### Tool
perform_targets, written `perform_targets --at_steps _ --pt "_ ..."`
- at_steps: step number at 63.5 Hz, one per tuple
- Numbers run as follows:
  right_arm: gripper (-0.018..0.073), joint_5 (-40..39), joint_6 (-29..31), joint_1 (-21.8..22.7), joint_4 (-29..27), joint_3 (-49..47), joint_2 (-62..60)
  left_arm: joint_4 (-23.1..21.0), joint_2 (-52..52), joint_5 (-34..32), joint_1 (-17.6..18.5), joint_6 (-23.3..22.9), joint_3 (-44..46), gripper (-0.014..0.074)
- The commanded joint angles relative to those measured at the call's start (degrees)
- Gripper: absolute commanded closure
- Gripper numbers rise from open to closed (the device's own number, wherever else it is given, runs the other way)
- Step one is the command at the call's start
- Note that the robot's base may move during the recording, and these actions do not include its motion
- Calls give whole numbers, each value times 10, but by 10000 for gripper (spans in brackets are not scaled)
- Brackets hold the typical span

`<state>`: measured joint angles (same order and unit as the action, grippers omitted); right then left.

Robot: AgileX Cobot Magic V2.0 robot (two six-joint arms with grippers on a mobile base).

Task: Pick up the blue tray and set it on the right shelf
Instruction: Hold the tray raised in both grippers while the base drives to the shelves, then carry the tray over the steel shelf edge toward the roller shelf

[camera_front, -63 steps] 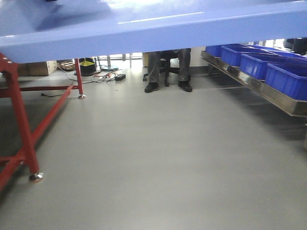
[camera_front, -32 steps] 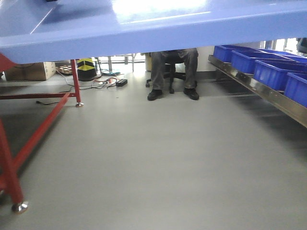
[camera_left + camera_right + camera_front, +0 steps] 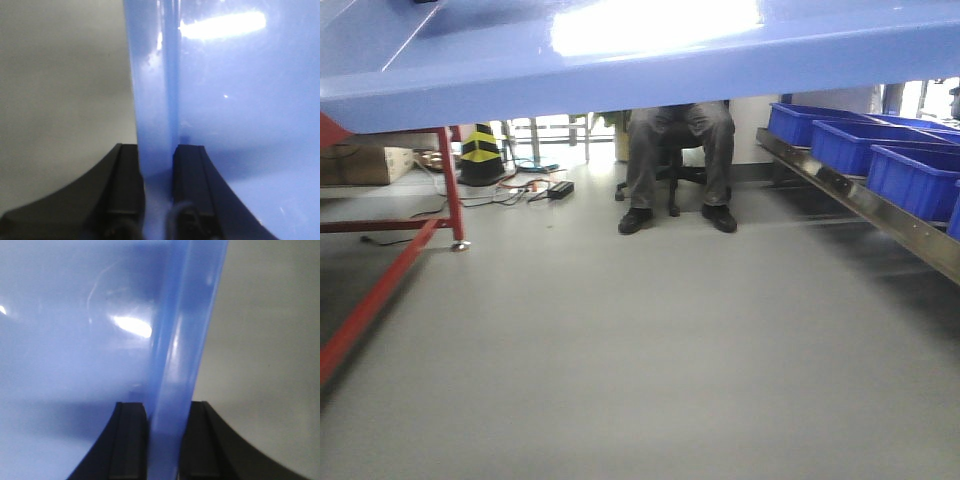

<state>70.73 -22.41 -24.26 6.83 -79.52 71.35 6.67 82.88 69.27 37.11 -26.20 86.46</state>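
The blue tray (image 3: 620, 60) fills the top of the front view, held in the air above the grey floor. My left gripper (image 3: 157, 165) is shut on the tray's left rim (image 3: 155, 100), one black finger on each side of it. My right gripper (image 3: 167, 420) is shut on the tray's right rim (image 3: 185, 330) in the same way. The right shelf (image 3: 880, 215) runs along the right side of the front view as a shiny steel lip. Neither gripper shows in the front view.
Several deep dark-blue bins (image 3: 915, 175) stand on the right shelf. A red-legged table (image 3: 390, 260) is at the left. A seated person's legs (image 3: 678, 165) are straight ahead. A black-and-yellow cone (image 3: 480, 155) and cables (image 3: 525, 185) lie behind.
The view has swung to the right: the red table legs slid left and partly out of frame. The shelf and bins shifted in the frame. Both grippers still hold the tray.
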Motion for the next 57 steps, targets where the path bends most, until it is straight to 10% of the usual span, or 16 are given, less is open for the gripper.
perform_targets --at_steps 1,57 --pt "503 -38 15 2 23 -18 -18 20 -16 55 6 24 11 645" --pt "503 -39 15 2 23 -18 -18 17 -16 57 6 24 11 645"
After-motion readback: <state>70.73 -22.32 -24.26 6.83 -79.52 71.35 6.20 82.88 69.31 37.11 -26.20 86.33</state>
